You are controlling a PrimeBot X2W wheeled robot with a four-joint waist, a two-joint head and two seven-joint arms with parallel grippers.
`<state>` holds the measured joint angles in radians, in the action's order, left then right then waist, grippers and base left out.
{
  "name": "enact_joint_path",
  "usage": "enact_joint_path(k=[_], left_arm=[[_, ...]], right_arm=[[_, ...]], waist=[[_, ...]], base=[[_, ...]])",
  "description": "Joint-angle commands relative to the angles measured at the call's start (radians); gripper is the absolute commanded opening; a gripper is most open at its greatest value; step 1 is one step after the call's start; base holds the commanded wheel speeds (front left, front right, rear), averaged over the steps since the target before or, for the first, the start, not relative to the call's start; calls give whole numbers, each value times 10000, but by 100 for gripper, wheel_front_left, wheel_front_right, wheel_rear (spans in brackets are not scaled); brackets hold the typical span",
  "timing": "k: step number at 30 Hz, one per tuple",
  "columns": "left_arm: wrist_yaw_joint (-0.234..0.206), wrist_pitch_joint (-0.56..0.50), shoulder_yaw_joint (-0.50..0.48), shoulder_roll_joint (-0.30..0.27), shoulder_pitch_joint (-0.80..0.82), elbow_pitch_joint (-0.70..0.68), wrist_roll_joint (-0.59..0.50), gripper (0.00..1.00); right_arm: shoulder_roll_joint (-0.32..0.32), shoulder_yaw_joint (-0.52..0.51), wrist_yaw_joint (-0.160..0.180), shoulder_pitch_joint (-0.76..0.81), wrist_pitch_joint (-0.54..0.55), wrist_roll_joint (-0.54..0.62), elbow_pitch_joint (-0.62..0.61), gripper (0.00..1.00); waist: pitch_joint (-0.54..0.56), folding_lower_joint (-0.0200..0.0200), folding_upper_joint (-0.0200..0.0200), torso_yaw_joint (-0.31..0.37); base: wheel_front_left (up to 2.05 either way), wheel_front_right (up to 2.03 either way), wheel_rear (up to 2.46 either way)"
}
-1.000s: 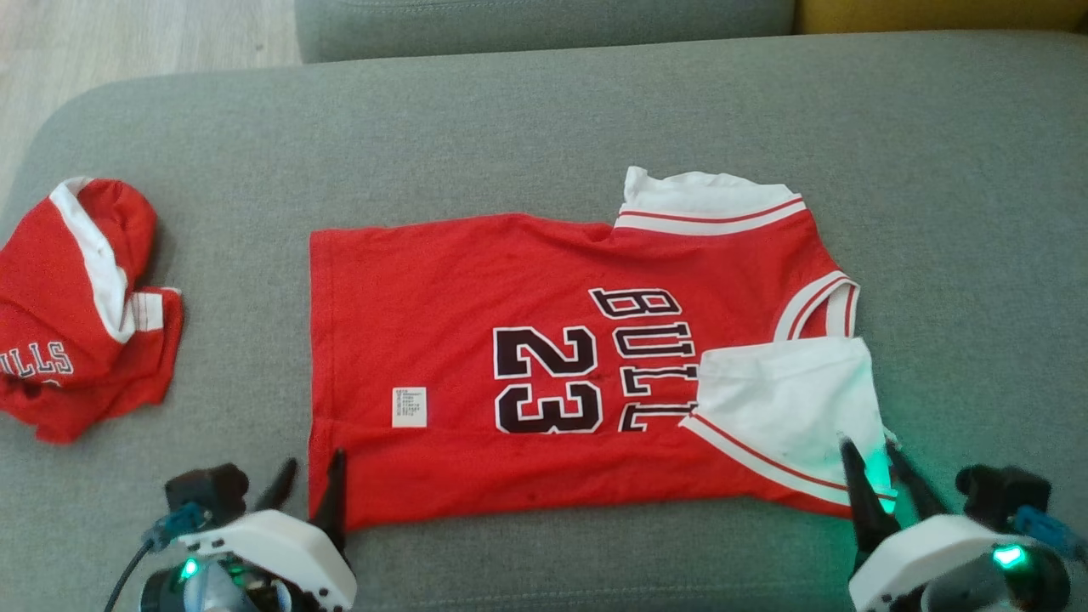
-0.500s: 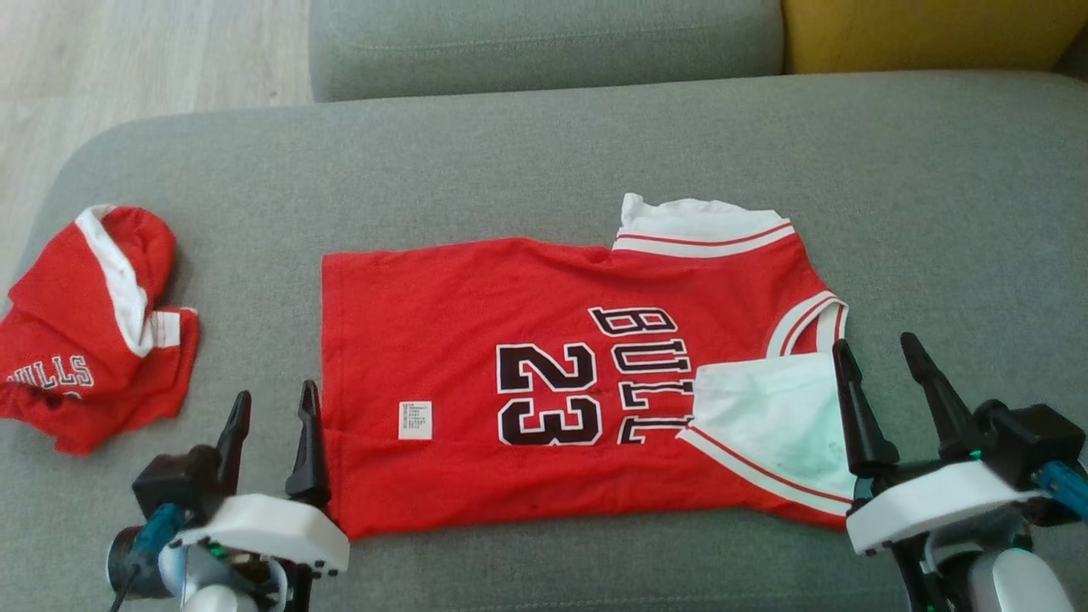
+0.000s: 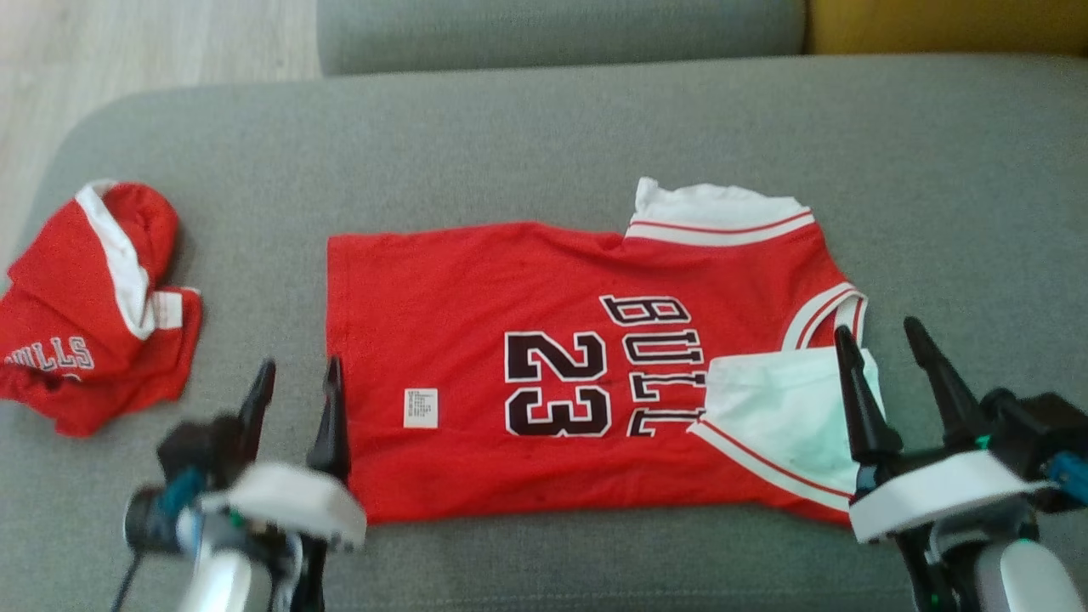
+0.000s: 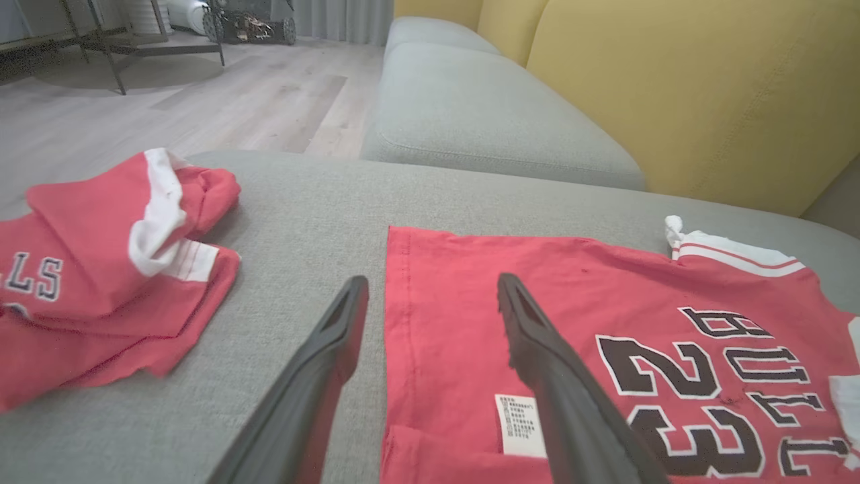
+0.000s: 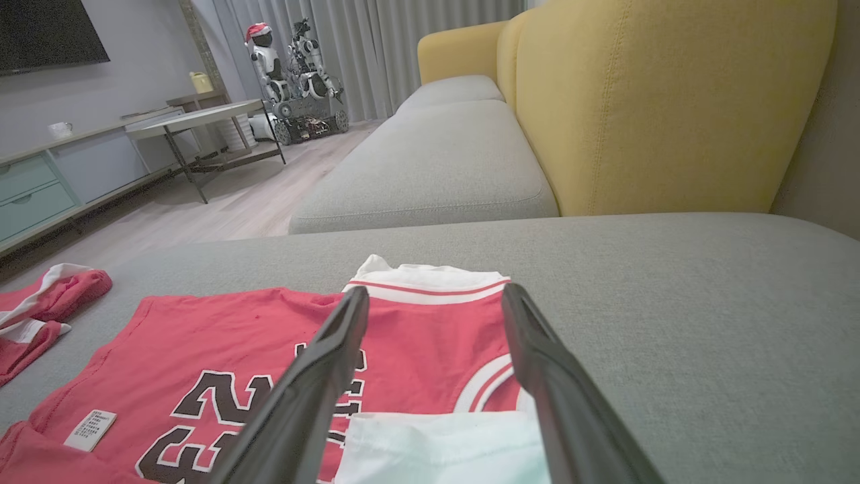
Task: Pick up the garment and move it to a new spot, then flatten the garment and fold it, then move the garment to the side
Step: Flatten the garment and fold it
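The grey sofa seat [image 3: 544, 136] carries a red jersey [image 3: 476, 289] spread flat near its front edge, with "BULL" and "23" in black. A crumpled red garment [image 3: 68, 297] lettered "ULLS" lies at the left edge. The left end effector [image 3: 300, 364] and right end effector [image 3: 876, 327] – fingers apart, empty – flank the jersey. The print on its white label [image 3: 421, 408] is too small to read.

Left pincer [image 3: 300, 364] body blurred; label [image 3: 421, 408] print too small; red bundle [image 3: 85, 314] cut by left edge.
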<state>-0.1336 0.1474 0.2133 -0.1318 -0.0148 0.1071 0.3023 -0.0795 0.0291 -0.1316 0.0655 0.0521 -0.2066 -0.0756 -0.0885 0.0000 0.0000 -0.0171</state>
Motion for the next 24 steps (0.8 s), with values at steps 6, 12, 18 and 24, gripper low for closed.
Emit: enact_joint_path(k=[6, 12, 18, 24], left_arm=[[552, -433, -342, -87, 3094, 1309, 414, 100], [996, -612, -565, -130, 5420, 4024, 815, 100], [1357, -754, -619, -341, 6863, 6255, 962, 100], [1867, -1001, -674, -482, 7917, 8657, 1269, 100]], right_arm=[[-177, 319, 9, -1170, 4, 24, -567, 100], [-229, 695, 9, -1815, -142, -33, -319, 100], [-225, 1064, 9, -2211, -317, -146, 22, 100], [-213, 1190, 9, -2475, -517, -312, 472, 100]], waist=[[-1194, 0, 0, 89], [-1919, 0, 0, 366], [-2278, 0, 0, 610], [-2430, 0, 0, 815]], base=[[0, 0, 0], [0, 0, 0], [0, 0, 0], [0, 0, 0]])
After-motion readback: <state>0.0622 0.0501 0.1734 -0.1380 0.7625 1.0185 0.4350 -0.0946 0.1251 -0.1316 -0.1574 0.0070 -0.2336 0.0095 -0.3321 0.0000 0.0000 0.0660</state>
